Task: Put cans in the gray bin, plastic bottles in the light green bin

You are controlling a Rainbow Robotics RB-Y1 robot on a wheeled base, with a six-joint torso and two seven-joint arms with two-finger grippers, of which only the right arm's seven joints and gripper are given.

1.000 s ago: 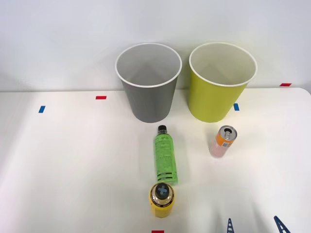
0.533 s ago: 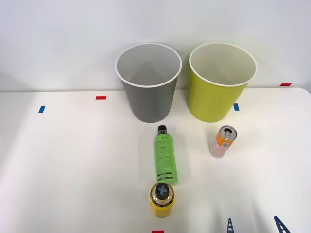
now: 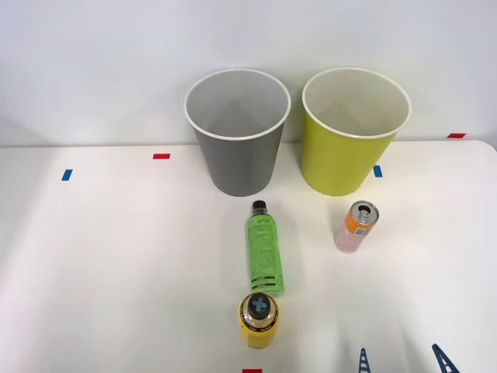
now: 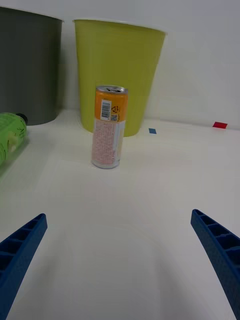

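Can (image 3: 356, 226): upright on table (image 3: 116, 272), just before light green bin (image 3: 353, 144).
Bottle (image 3: 264, 252): lying flat, cap toward gray bin (image 3: 239, 144).
Right gripper (image 3: 402, 361): fingers spread wide, holding nothing, near the can.

can (image 4: 109, 127): showing a barcode and small symbols on its orange band; no words legible
green bottle (image 3: 264, 247): carrying black label print, unreadable

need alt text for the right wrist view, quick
An upright orange and pale can stands on a white table before the open blue gripper. Behind it stands the light green bin, with the gray bin beside it.
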